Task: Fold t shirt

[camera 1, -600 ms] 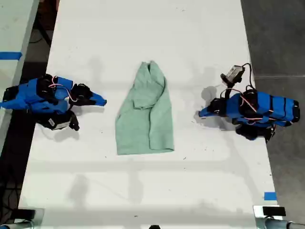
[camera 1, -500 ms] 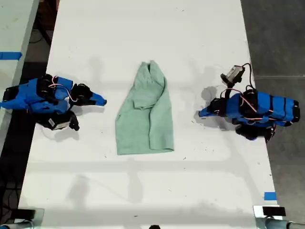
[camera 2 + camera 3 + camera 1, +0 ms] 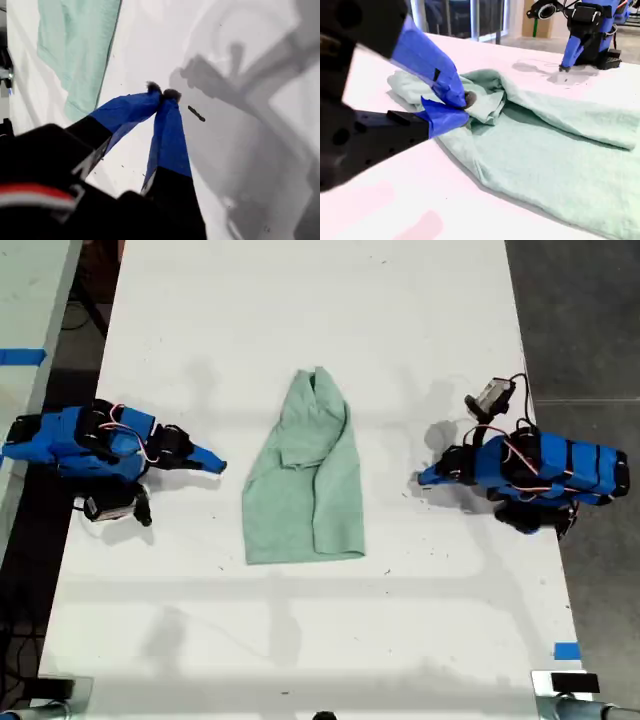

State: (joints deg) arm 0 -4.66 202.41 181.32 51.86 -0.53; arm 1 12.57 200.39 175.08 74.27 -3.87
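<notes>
1. At the middle of the white worktop (image 3: 300,640) lies the t shirt (image 3: 305,485), pale mint green, plain and wrinkled. It is folded lengthwise into a strip that is narrow and bunched at the end toward the exterior view's top and wider at the end toward its bottom. One layer overlaps the other along its length.
2. Neither arm touches the t shirt; it rests flat, with bare worktop on both long sides.
3. My second pincer (image 3: 218,457) stands on the exterior view's left, its tip pointed at the t shirt's narrower half and near its edge, but apart from it. In the second wrist view its blue jaws meet at the tips, with nothing between them.
4. My first pincer (image 3: 422,478) stands on the exterior view's right, further from the cloth. In the first wrist view its jaws are closed tip to tip and empty, just above the worktop beside a small black mark (image 3: 196,113).
5. A blue tape strip (image 3: 566,650) sits at the worktop's edge toward the exterior view's lower right.
</notes>
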